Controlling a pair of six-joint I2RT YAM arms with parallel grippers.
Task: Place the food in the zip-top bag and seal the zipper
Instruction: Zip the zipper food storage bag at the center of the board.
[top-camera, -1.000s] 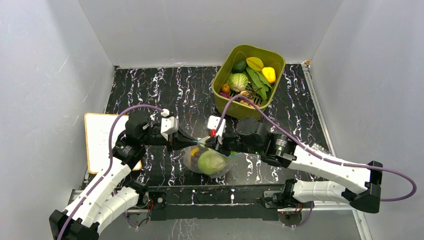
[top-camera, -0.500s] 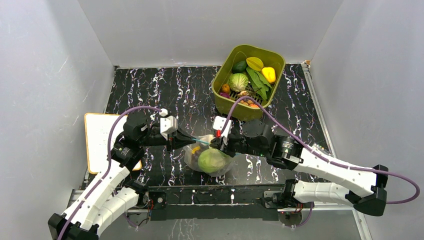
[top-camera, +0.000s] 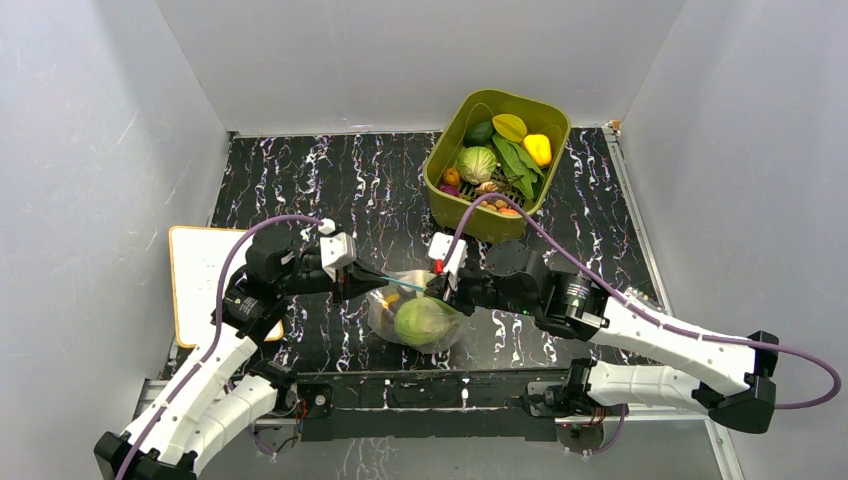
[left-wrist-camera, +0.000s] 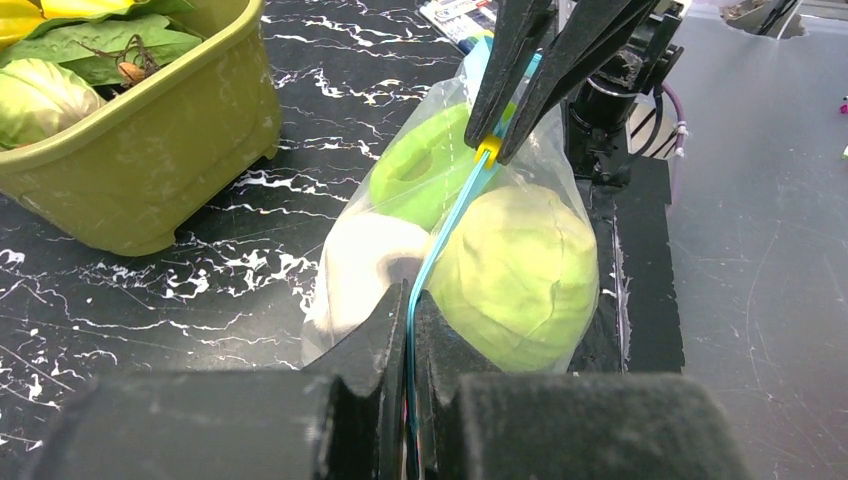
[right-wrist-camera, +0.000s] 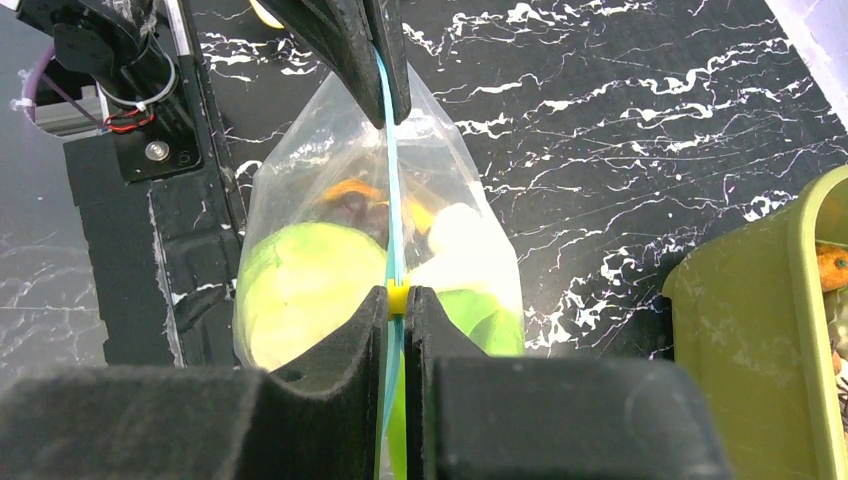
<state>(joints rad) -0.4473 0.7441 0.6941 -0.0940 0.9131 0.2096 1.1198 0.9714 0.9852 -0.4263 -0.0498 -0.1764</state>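
Note:
The zip-top bag (top-camera: 420, 322) hangs between my two grippers just above the near part of the table. Food shows through it: a green cabbage (left-wrist-camera: 520, 270), a pale piece and something orange (right-wrist-camera: 350, 190). The light blue zipper (left-wrist-camera: 450, 215) runs taut from one gripper to the other. My left gripper (left-wrist-camera: 410, 295) is shut on the zipper's left end. My right gripper (right-wrist-camera: 397, 295) is shut on the zipper at its small yellow slider (right-wrist-camera: 398, 297). More food, such as a cabbage (top-camera: 478, 163) and a yellow piece (top-camera: 538, 149), lies in the tub.
The olive-green tub (top-camera: 470, 222) stands at the back right of the black marbled table. A white board with an orange edge (top-camera: 200, 280) lies at the left edge beside the left arm. Grey walls close in three sides.
The two grippers have drawn a little apart, the right one shifting right. More of the blue zipper now shows stretched between them. The bag has stayed hanging in place.

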